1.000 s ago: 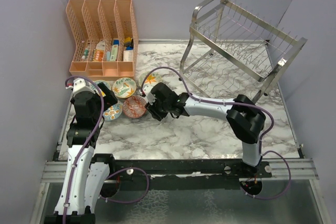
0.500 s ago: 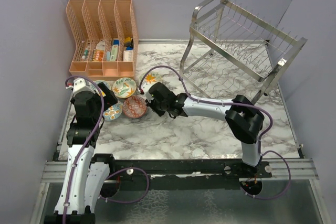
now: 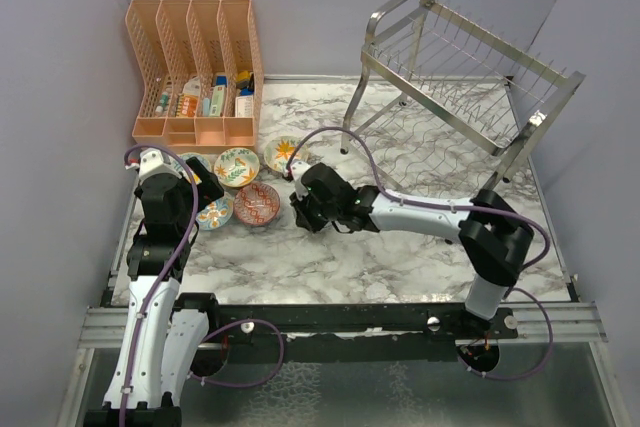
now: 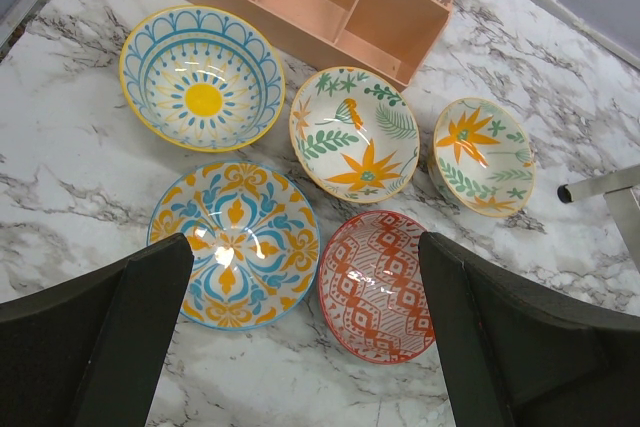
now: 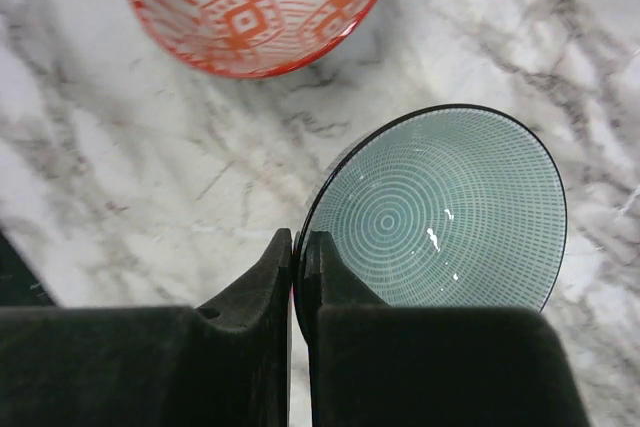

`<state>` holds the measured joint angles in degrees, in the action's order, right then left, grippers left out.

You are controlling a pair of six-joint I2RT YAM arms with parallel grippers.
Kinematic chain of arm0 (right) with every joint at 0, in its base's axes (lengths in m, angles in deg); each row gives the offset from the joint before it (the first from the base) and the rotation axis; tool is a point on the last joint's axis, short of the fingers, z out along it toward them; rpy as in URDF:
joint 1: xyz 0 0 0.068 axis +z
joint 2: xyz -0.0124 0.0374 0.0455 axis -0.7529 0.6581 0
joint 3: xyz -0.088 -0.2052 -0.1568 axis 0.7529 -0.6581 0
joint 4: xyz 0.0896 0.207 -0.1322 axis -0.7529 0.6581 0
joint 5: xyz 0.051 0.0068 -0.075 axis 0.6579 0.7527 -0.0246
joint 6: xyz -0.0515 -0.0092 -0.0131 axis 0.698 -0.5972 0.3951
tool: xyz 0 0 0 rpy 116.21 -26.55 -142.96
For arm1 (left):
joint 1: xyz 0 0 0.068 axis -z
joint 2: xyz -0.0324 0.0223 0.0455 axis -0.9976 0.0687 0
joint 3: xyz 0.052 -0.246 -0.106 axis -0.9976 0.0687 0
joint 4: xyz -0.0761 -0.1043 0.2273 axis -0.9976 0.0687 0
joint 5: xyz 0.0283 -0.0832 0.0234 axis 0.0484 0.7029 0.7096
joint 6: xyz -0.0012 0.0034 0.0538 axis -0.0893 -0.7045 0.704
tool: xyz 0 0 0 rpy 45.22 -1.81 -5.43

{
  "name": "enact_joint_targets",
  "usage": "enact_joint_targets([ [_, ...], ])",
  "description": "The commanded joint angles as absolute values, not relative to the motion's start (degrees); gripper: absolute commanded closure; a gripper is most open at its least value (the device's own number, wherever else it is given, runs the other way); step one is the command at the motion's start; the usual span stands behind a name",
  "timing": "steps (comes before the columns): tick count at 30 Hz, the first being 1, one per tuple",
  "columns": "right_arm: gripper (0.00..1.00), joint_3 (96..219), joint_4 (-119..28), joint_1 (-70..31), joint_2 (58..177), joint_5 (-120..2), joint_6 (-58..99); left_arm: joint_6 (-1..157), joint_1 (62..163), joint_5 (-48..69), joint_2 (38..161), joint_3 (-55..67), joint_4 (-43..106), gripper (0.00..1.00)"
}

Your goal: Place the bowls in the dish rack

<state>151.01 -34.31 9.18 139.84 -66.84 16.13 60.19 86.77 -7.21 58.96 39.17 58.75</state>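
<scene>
The right gripper (image 5: 298, 247) had just pinched shut on the rim of the pale teal round ceramic bowl (image 5: 440, 212), near the red patterned bowl (image 5: 255, 2) and well apart from the silver wire dish rack (image 3: 460, 77), so loading could begin; the left gripper (image 4: 300, 257) gaped wide.

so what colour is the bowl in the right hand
Pale teal bowl with fine concentric rings, dark rim; clearest in the right wrist view.

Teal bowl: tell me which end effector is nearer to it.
Right. The right end effector is shut on the rim of the teal bowl. The left end effector hangs open above the patterned bowls, with the red bowl between it and the teal one.
</scene>
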Motion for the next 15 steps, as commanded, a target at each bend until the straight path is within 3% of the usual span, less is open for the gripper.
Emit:
enact_joint_targets([
  [1,0.99,146.3,-43.7,9.4,132.0,-56.2,6.9,60.5,86.4,-8.1,58.4,38.8,57.6,0.01],
  [7,0.99,136.6,-58.8,9.4,125.6,-51.2,-5.5,60.6,86.4,-8.0,58.1,38.8,57.5,0.01],
  [15,0.99,128.9,-74.4,9.3,122.3,-56.4,-15.9,60.6,86.4,-7.1,58.1,38.8,57.0,0.01],
])
